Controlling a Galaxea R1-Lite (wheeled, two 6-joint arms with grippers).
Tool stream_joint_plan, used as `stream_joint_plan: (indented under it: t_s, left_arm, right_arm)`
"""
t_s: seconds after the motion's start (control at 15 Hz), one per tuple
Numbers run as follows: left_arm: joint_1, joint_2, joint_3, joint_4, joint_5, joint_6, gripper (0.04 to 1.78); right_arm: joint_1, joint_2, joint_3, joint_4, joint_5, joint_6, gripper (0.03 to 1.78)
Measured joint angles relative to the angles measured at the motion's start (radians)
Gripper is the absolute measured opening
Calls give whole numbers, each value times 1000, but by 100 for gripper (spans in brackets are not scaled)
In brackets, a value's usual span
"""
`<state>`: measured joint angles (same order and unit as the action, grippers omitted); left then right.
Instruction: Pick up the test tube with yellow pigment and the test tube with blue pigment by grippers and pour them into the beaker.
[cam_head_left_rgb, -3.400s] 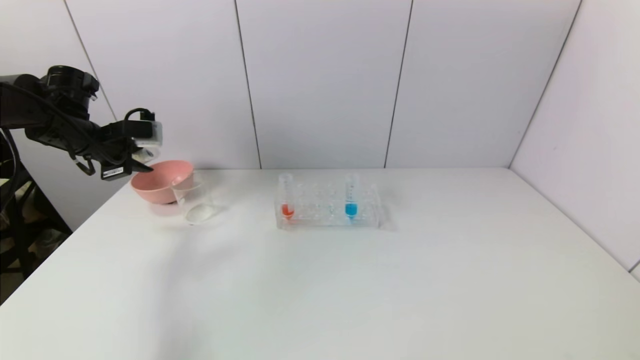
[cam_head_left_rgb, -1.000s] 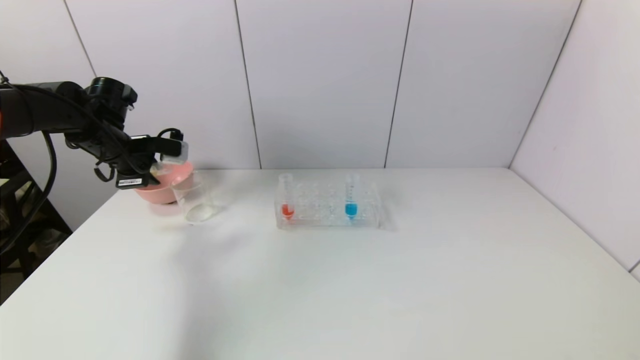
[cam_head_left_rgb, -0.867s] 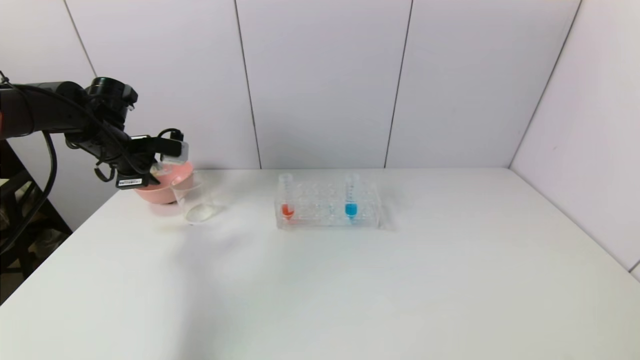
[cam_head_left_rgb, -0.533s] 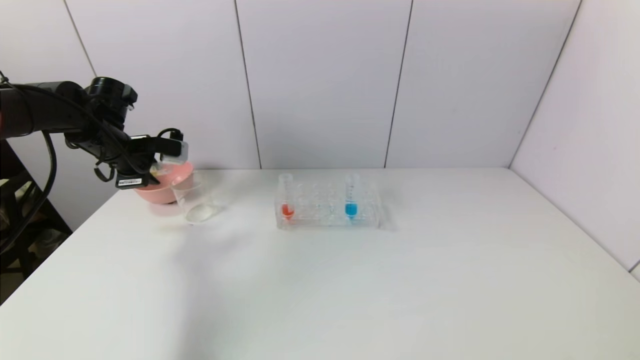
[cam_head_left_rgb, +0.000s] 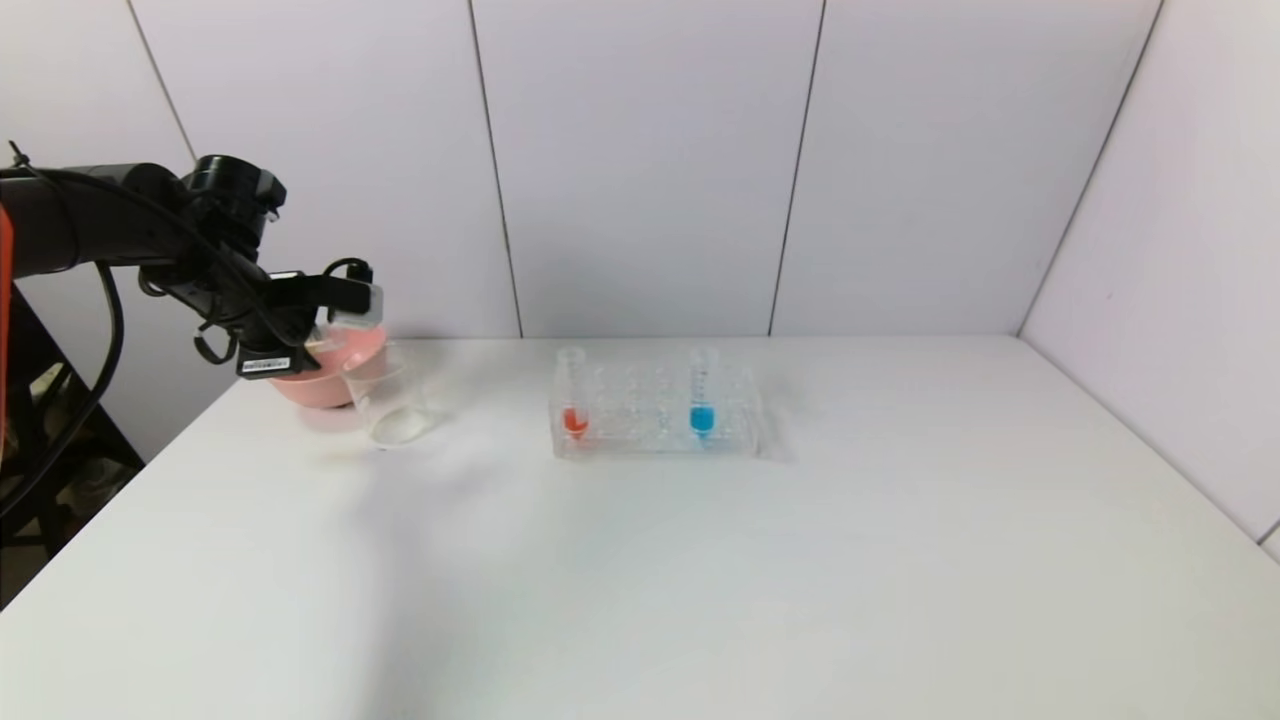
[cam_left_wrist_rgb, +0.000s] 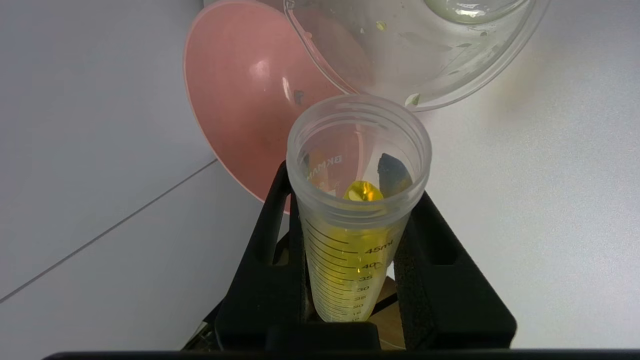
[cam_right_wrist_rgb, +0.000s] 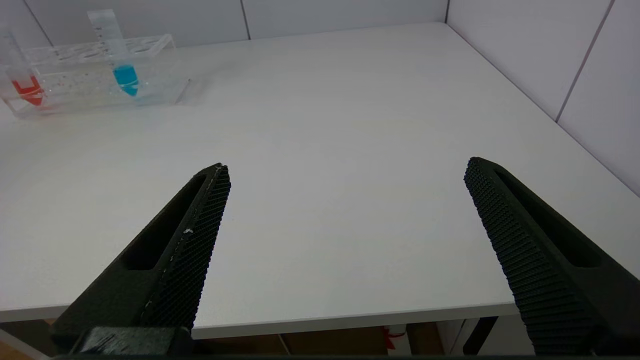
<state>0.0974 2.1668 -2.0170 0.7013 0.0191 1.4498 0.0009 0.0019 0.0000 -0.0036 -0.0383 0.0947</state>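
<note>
Here, left gripper (cam_left_wrist_rgb: 357, 260) clamped yellow-pigment tube (cam_left_wrist_rgb: 357, 215), mouth at beaker (cam_head_left_rgb: 388, 400) rim, nearer than before; blue-pigment tube (cam_head_left_rgb: 703, 395) racked mid-table (cam_head_left_rgb: 700, 560); right gripper (cam_right_wrist_rgb: 345, 225) wide open, empty, near front edge.

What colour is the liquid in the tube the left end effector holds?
Yellow; the test tube with yellow pigment shows best in the left wrist view.

yellow tube (cam_left_wrist_rgb: 352, 250) tilted toward beaker (cam_left_wrist_rgb: 425, 45)
</note>
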Motion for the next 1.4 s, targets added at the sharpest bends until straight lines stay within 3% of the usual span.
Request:
stream_joint_plan:
  t_s: [1.4]
  left_arm:
    - [-50,31,-5,-3,206,-56,51]
  right_arm:
    - [0,0,0,0,0,0,171]
